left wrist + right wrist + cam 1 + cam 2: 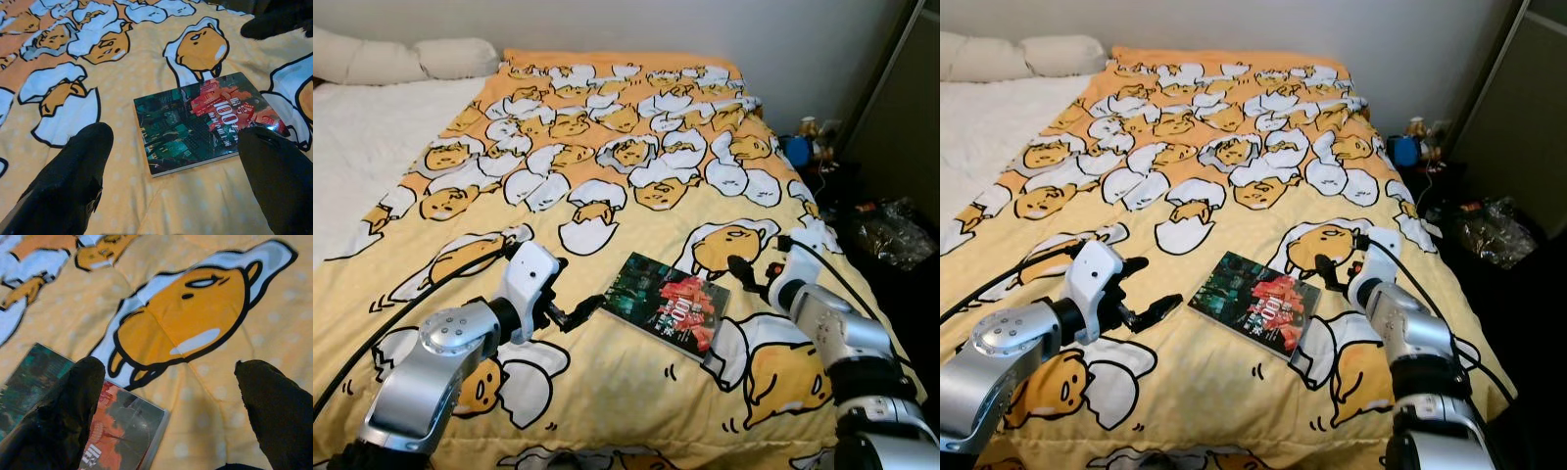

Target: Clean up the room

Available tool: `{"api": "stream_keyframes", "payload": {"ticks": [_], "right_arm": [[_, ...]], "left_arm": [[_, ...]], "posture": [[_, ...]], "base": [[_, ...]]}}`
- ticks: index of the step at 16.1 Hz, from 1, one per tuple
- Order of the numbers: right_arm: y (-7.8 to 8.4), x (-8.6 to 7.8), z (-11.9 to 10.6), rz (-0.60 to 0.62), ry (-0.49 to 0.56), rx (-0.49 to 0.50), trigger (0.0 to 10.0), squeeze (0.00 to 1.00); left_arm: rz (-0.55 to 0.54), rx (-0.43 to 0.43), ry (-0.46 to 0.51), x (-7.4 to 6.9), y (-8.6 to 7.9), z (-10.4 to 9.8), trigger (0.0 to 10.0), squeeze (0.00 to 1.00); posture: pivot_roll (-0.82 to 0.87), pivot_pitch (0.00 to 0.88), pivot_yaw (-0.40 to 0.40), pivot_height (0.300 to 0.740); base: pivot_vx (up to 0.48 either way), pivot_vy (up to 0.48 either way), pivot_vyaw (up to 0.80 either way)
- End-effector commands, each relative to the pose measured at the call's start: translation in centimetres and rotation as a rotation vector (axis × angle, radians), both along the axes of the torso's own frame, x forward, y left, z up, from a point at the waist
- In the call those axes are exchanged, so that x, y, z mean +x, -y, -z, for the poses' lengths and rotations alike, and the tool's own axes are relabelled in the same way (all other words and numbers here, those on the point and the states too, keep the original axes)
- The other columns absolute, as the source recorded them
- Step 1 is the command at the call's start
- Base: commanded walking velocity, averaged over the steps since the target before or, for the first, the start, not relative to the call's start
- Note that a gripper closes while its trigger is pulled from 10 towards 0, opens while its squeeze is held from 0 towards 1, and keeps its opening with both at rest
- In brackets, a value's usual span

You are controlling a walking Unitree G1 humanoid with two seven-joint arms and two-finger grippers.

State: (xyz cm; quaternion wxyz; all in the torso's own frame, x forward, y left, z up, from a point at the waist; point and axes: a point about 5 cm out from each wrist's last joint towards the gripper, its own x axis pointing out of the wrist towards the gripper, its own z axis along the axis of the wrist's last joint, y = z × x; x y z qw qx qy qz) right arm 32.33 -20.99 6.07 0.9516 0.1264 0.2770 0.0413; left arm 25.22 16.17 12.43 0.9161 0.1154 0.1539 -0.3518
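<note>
Head stereo pair looks down on bed (607, 196) — wrist views close, sharing book (205, 122).

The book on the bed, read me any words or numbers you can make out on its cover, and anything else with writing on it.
"100": large white number on the red part of the book cover, lying on the yellow blanket.
Smaller white lettering around and under the number: too blurred to read.
Items on the floor beside the bed: too small to show any text.
</note>
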Motion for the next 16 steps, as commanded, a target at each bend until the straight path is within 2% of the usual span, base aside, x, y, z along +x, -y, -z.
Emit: {"api": "stream_keyframes", "payload": {"ticks": [1, 3, 4, 7, 10, 12, 13, 14, 16], "right_arm": [[0.2, 0.5, -0.4, 0.006, 0.015, -0.004, 10.0, 1.00], [0.3, 0.6, -0.2, 0.019, 0.000, -0.005, 10.0, 1.00], [1.0, 0.5, 0.5, 0.049, -0.049, 0.005, 10.0, 1.00], [2.0, 0.1, 1.2, 0.064, -0.090, 0.009, 10.0, 1.00], [3.7, -1.0, 2.1, 0.093, -0.145, -0.044, 10.0, 1.00], [4.7, -2.2, 2.9, 0.111, -0.223, -0.069, 10.0, 1.00], [4.8, -2.5, 3.1, 0.100, -0.233, -0.066, 10.0, 0.28], [4.7, -3.0, 3.4, 0.081, -0.273, -0.051, 10.0, 0.00], [4.3, -3.3, 3.5, 0.057, -0.297, -0.001, 10.0, 0.00]], "left_arm": [[-0.003, 0.002, -0.008, 0.0, -0.4, -0.2, 10.0, 0.07], [0.003, -0.001, -0.015, -0.2, -0.4, -0.2, 10.0, 0.05], [0.031, -0.011, -0.044, -1.0, -0.4, -0.1, 10.0, 0.03], [0.044, -0.012, -0.064, -1.5, -0.6, 0.1, 10.0, 0.00], [0.040, -0.004, -0.078, -2.0, -1.0, 0.1, 10.0, 0.00], [0.048, 0.006, -0.094, -2.2, -1.3, 0.2, 10.0, 0.00], [0.053, 0.008, -0.098, -2.3, -1.3, 0.2, 10.0, 0.00], [0.058, 0.008, -0.102, -2.4, -1.3, 0.2, 10.0, 0.00], [0.063, 0.010, -0.105, -2.4, -1.3, 0.1, 10.0, 0.00]], "posture": [[0.00, 0.000, 0.033, 0.740], [0.01, 0.000, 0.027, 0.740], [0.03, 0.000, 0.008, 0.740], [0.04, 0.000, 0.003, 0.740], [0.05, 0.000, 0.012, 0.740], [0.05, 0.000, 0.019, 0.740], [0.05, 0.000, 0.025, 0.740], [0.05, 0.000, 0.029, 0.740], [0.05, 0.000, 0.030, 0.740]], "base": [[0.000, 0.000, 0.00], [0.000, 0.000, 0.00], [0.000, 0.000, 0.00], [0.000, 0.000, 0.00], [0.000, 0.000, 0.00], [0.000, 0.000, 0.00], [0.000, 0.000, 0.00], [0.000, 0.000, 0.00], [0.000, 0.000, 0.00]]}}
